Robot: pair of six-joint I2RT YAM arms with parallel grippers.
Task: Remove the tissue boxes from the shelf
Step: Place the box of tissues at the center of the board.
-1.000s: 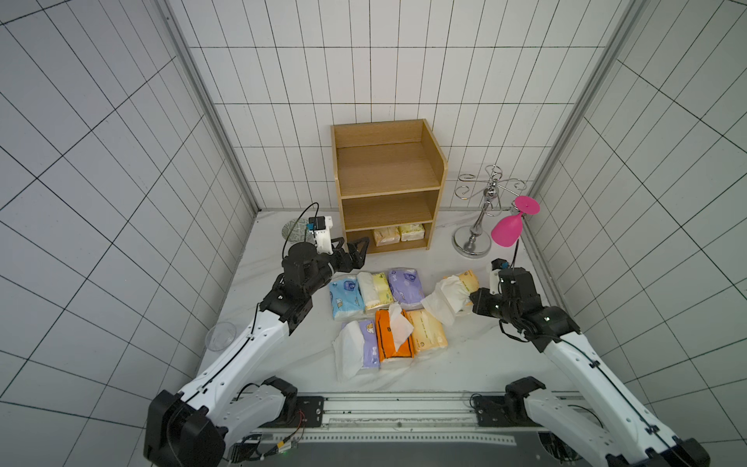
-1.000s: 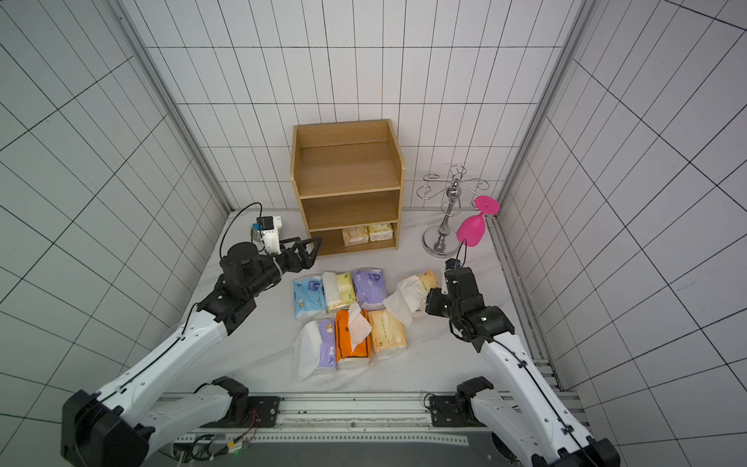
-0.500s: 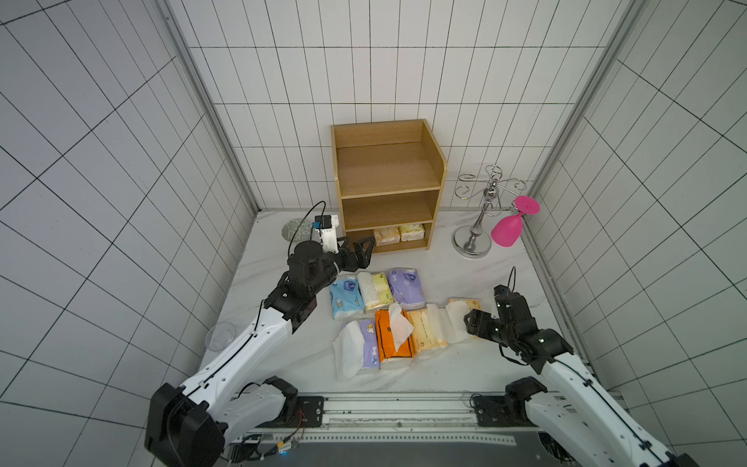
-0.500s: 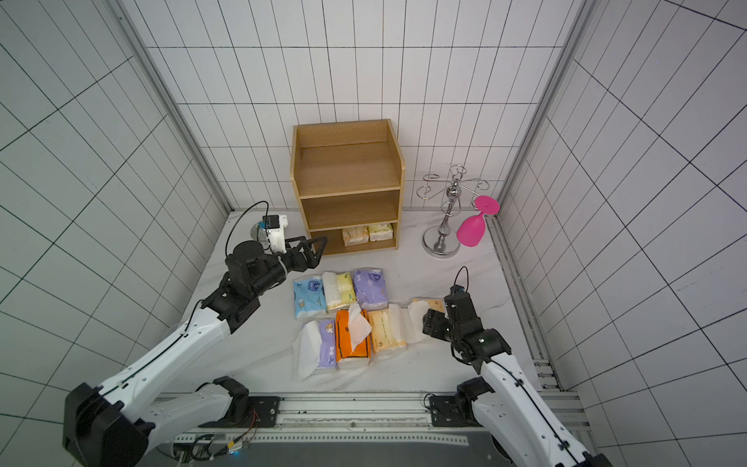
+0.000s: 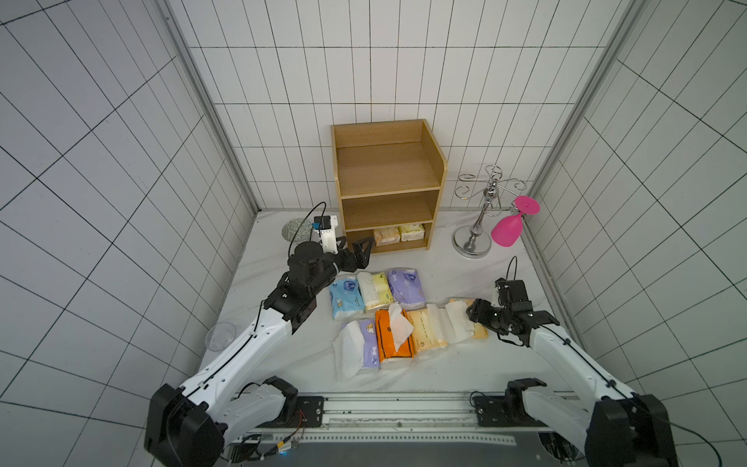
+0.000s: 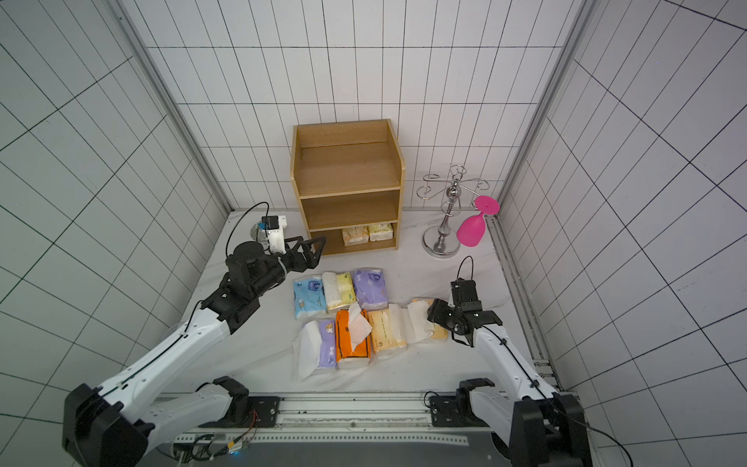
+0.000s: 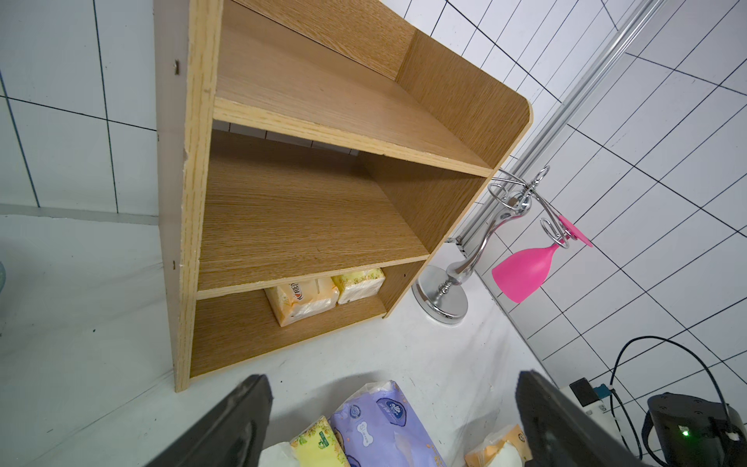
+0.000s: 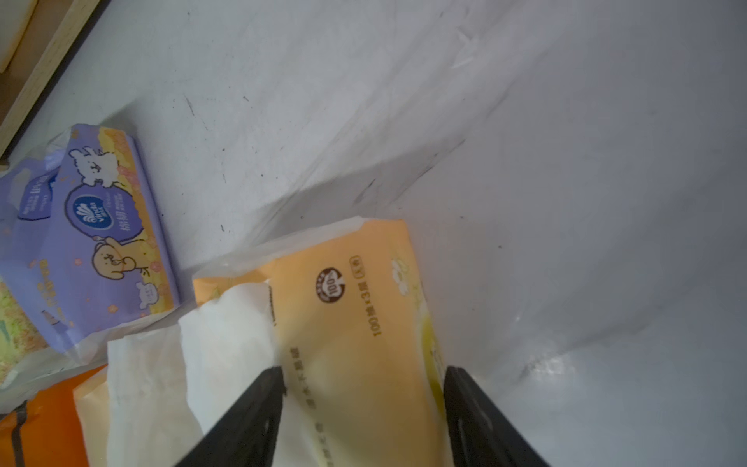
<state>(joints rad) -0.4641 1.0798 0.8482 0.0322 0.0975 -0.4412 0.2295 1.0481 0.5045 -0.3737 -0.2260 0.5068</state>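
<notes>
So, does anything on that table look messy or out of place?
Yes. White tissue hangs out of several packs: a big sheet trails from the front purple pack onto the table, one sticks up from the orange pack, more lies over the peach packs.

Your left tool, jaws wide, facing the shelf, two tissue packs on its bottom tier, seven more packs on the surface, your right tool over a peach pack.

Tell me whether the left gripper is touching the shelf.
Apart. The left wrist view shows bare table between the shelf and the left gripper, its jaws open.
</notes>
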